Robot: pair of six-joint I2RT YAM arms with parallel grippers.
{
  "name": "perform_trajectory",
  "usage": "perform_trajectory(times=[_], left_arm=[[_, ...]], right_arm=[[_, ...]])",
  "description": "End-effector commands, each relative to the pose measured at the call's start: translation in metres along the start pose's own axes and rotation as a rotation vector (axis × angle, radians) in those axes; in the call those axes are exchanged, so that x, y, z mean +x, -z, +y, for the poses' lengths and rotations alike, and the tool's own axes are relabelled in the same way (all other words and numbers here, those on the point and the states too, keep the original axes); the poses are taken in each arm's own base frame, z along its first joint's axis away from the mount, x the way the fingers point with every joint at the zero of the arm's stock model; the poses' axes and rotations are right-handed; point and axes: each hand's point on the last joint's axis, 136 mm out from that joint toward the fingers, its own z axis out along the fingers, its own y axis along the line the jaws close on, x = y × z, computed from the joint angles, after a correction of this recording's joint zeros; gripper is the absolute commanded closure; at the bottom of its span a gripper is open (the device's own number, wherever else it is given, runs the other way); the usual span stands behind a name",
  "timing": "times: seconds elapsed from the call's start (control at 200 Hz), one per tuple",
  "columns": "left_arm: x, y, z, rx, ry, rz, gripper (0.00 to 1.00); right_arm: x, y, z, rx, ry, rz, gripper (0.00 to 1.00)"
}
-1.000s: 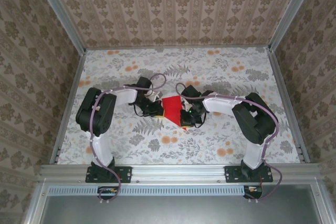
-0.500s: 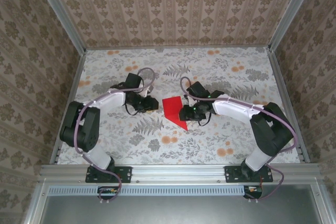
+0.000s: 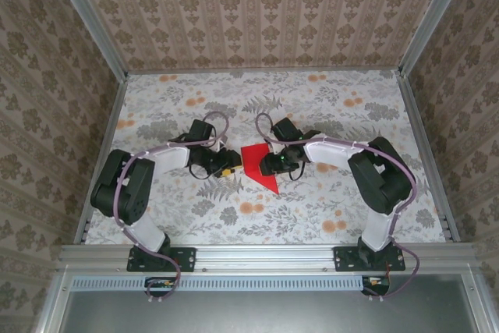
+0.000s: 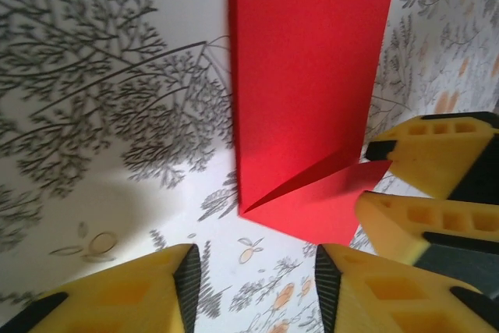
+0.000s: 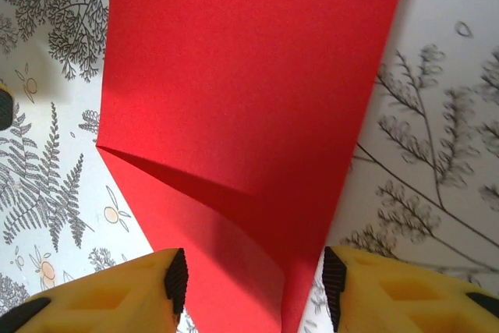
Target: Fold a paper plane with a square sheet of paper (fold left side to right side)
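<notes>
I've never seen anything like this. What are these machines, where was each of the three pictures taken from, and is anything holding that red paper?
They are two robot arms, the left arm and the right arm, bolted at the near edge of a table with a flower print. Each ends in a two-finger gripper. The wide picture comes from a camera above and behind them; there you see the left gripper and the right gripper. The other two pictures come from small cameras on the wrists, so the yellow fingers at the bottom are that arm's own. Between the grippers lies one red sheet of paper, partly folded, with a pointed end. Both grippers stand open, and neither grips the paper.
</notes>
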Motion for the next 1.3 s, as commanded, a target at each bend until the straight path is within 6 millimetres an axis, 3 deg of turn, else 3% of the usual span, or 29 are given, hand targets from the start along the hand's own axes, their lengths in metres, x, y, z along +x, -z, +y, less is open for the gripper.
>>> perform_trajectory(times=[0.0, 0.035, 0.415, 0.89, 0.955, 1.19, 1.295], left_arm=[[-0.002, -0.007, -0.004, 0.029, 0.035, 0.003, 0.52], [0.006, -0.014, -0.009, 0.027, 0.015, 0.025, 0.51], [0.006, -0.027, -0.017, 0.035, 0.005, 0.049, 0.50], [0.002, -0.032, -0.030, 0.054, -0.019, 0.054, 0.56], [0.000, -0.030, -0.034, 0.060, -0.026, 0.048, 0.57], [-0.005, -0.022, -0.050, 0.085, -0.051, 0.027, 0.60], [-0.006, -0.020, -0.056, 0.094, -0.056, 0.022, 0.62]], right_arm=[[-0.014, 0.000, 0.006, -0.037, 0.020, -0.028, 0.54], [-0.014, 0.001, 0.005, -0.034, 0.017, -0.028, 0.56], [-0.010, 0.013, -0.013, -0.003, -0.032, -0.040, 0.88], [-0.006, 0.014, -0.022, 0.020, -0.049, -0.037, 0.99], [-0.007, 0.016, -0.023, 0.026, -0.053, -0.043, 0.97], [-0.010, 0.044, -0.026, 0.069, -0.042, -0.137, 0.58], [-0.004, 0.057, -0.022, 0.083, -0.009, -0.161, 0.55]])
